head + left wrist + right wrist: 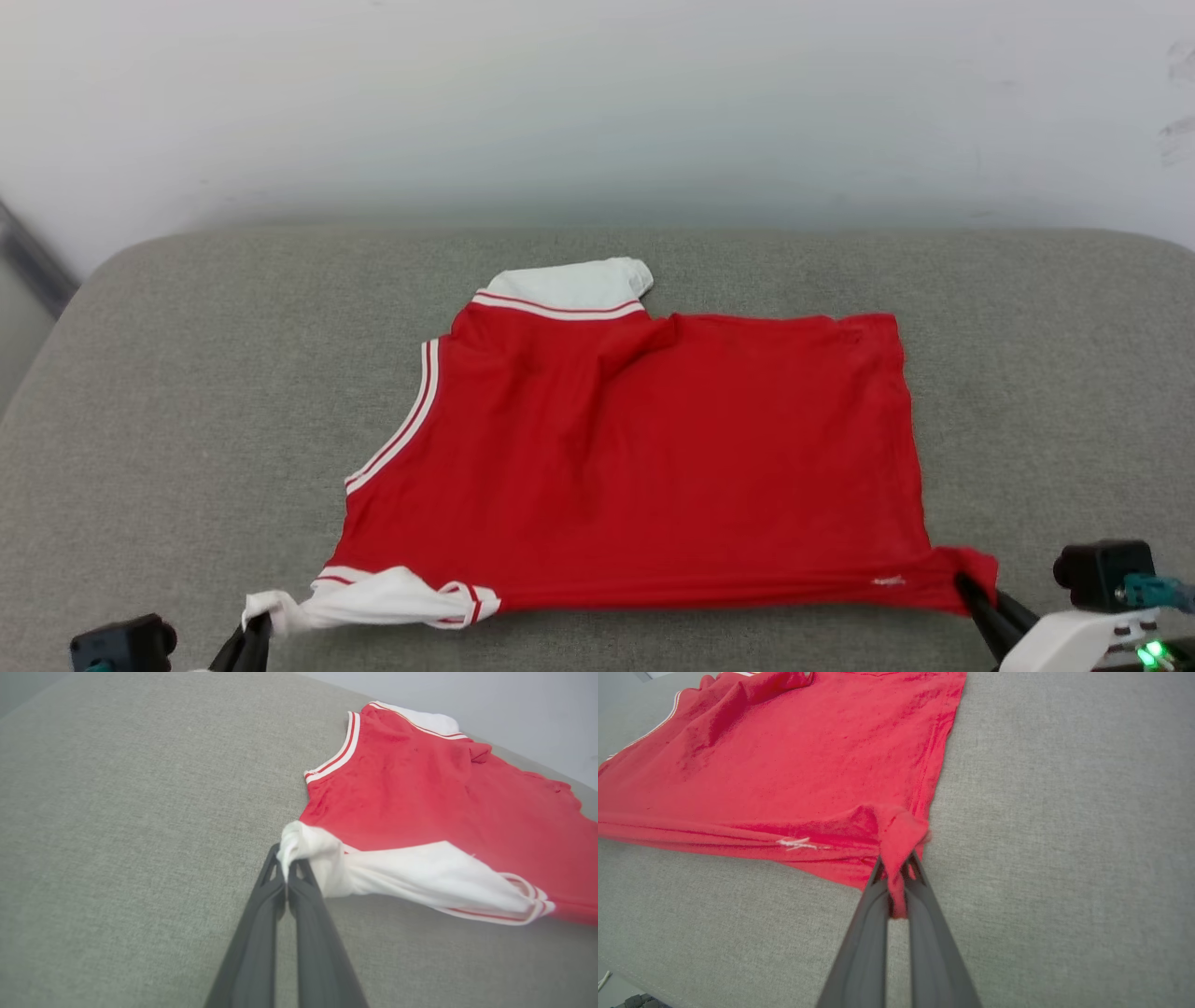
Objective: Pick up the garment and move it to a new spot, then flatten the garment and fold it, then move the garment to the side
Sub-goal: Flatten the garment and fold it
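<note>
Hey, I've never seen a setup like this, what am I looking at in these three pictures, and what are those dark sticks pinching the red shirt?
It is a two-armed robot. The wide picture comes from a camera on its head, looking down; the other two come from cameras on its wrists, looking along each gripper's two dark fingers. A red garment with white sleeves lies spread on a grey padded surface. The left gripper is shut on the near white sleeve; the right gripper is shut on the near red hem corner.
</note>
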